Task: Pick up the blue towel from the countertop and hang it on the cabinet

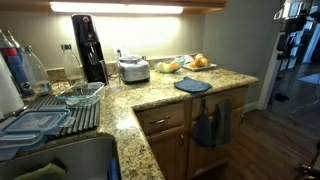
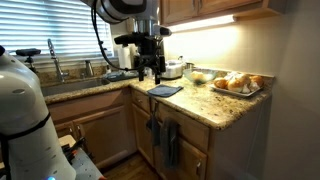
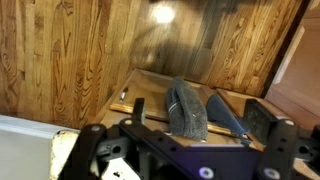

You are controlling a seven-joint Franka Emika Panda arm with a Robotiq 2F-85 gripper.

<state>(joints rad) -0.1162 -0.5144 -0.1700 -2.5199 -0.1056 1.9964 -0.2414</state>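
The blue towel lies flat on the granite countertop near its corner; it also shows in an exterior view. A grey towel and a dark blue one hang side by side on the wooden cabinet front below it. My gripper hangs in the air out in front of the counter, apart from the blue towel. In the wrist view the gripper is open and empty, its two black fingers framing the hanging towels from a distance.
A plate of bread rolls and a bowl of fruit stand behind the towel. A toaster, a black drinks machine, bottles and a dish rack line the counter. The floor is wood.
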